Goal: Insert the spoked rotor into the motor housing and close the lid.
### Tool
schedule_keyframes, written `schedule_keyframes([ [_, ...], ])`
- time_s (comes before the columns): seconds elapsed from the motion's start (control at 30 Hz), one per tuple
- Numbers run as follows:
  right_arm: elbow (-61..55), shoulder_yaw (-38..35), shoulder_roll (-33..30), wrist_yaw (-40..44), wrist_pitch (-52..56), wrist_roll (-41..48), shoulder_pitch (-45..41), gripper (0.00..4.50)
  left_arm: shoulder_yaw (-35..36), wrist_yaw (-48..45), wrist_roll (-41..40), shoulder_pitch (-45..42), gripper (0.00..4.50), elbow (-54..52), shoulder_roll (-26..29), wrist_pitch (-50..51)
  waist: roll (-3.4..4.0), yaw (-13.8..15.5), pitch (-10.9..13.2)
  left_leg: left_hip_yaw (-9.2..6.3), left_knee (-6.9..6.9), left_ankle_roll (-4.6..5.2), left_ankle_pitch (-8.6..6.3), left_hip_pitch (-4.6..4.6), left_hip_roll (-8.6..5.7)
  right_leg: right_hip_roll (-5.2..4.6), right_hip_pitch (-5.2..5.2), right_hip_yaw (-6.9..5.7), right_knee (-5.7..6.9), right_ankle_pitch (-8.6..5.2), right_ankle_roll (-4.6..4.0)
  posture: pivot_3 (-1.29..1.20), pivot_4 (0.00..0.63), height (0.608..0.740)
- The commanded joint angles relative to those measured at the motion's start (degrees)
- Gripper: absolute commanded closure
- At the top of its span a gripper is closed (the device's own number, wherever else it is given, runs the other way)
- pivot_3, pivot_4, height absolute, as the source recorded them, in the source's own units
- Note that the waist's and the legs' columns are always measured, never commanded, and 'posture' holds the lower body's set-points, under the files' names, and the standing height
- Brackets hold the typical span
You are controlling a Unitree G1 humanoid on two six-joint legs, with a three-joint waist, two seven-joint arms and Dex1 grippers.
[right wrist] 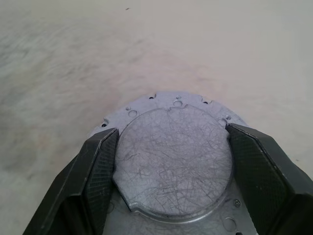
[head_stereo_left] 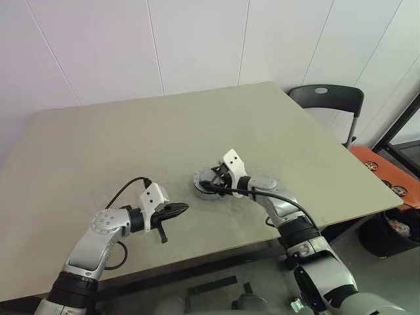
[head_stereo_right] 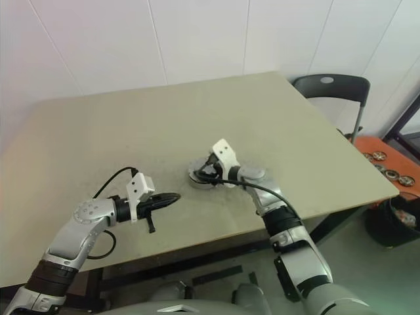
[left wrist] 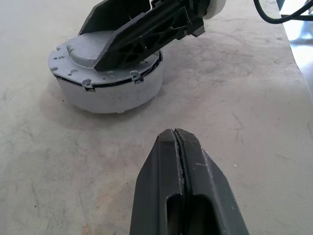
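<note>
The lid point(right wrist: 173, 166) already sits on the motor housing point(left wrist: 110, 90), clasped between the right gripper point(right wrist: 171, 169)'s spread fingers point(right wrist: 95, 171). The rotor is presumably inside. The left gripper point(left wrist: 178, 139) waits pinched together, empty, just short of it.

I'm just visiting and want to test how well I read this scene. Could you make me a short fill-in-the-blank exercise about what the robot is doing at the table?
1. The right tool has one finger on each side of the round grey ____.
2. The left tool has its fingers pressed ____, holding nothing.
3. The lid sits on top of the motor housing, which rests on the ____.
4. Beyond the table's far right corner stands a dark ____.

Missing words: lid; together; table; chair
</note>
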Motion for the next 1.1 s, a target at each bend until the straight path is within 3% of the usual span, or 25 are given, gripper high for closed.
schedule_keyframes([
  [0.03, 2.2, 2.2, -1.5, -0.1, 2.9, -2.8, 3.3, 1.37, 0.6, 0.2, 0.0, -0.3, 4.50, -1.0, 0.1, -0.8, -0.04, 0.1, 0.0, 0.00, -0.01, 0.00, 0.00, -0.05, 0.00, 0.00, -0.05, 0.00, -0.01, 0.00, 0.00, 0.00, 0.000, 0.740],
  [0.2, 1.1, 2.2, -0.7, -0.8, 2.8, -2.9, 3.8, 1.37, 0.6, 0.1, 0.0, -0.3, 4.50, -1.1, 0.1, -0.7, -0.08, -0.1, -0.1, 0.01, -0.01, 0.14, 0.08, -0.61, 0.00, 0.00, -0.65, -0.02, 0.04, 0.13, 0.21, 0.00, 0.000, 0.740],
  [1.1, -0.2, 1.6, 2.7, 2.9, 1.9, -0.5, 5.7, 1.37, 4.2, 1.2, -1.8, -0.2, 4.50, -0.4, 0.1, -1.9, -0.11, -0.6, -0.1, 0.01, -0.13, 0.23, 0.09, -0.61, 0.00, 0.01, -0.67, -0.06, 0.09, 0.15, 0.26, 0.00, 0.000, 0.740],
])
